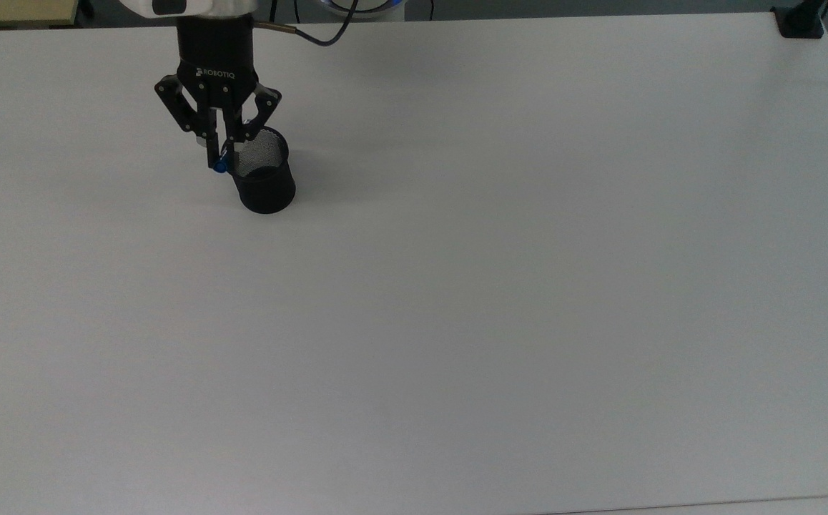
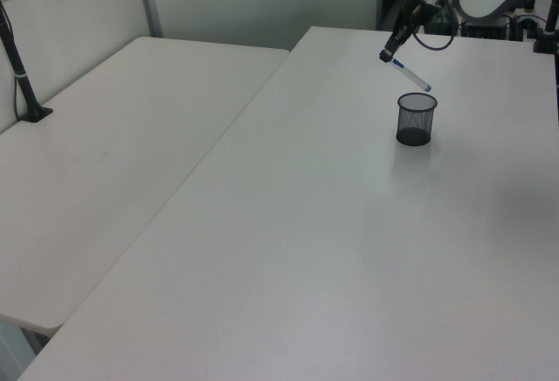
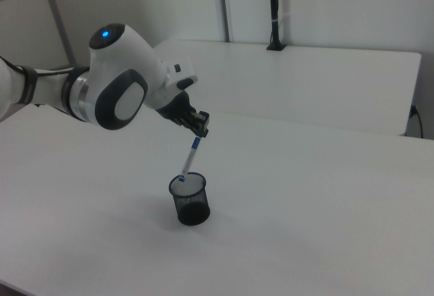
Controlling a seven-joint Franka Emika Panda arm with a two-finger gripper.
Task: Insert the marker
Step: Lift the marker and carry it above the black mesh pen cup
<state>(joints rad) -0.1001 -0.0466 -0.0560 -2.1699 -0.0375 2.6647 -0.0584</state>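
The two black fingers (image 1: 212, 146) are pressed together on the upper end of the marker (image 3: 189, 159), with no gap beside the barrel. In the right view the gripper (image 3: 200, 129) sits just left of the frame's centre and the marker hangs from it at a slant, white barrel running down and to the right view's left, its small blue tip (image 3: 182, 176) level with the near rim of the black mesh cup (image 3: 190, 198); whether the tip is inside the rim or just at it I cannot tell. In the left view, in the upper right of the frame, the marker (image 2: 409, 75) slopes down to the left view's right from the gripper (image 2: 385, 55), its lower end just above the cup (image 2: 416, 118) and apart from it. In the top view, upper left of the frame, the gripper (image 1: 218, 156) stands over the top view's left edge of the cup (image 1: 265, 177), a blue end of the marker (image 1: 220, 167) showing below the fingertips. The cup stands upright on the white table (image 1: 500, 286). Behind the gripper are the black Robotiq body (image 1: 216, 59) and the white arm (image 3: 122, 85).
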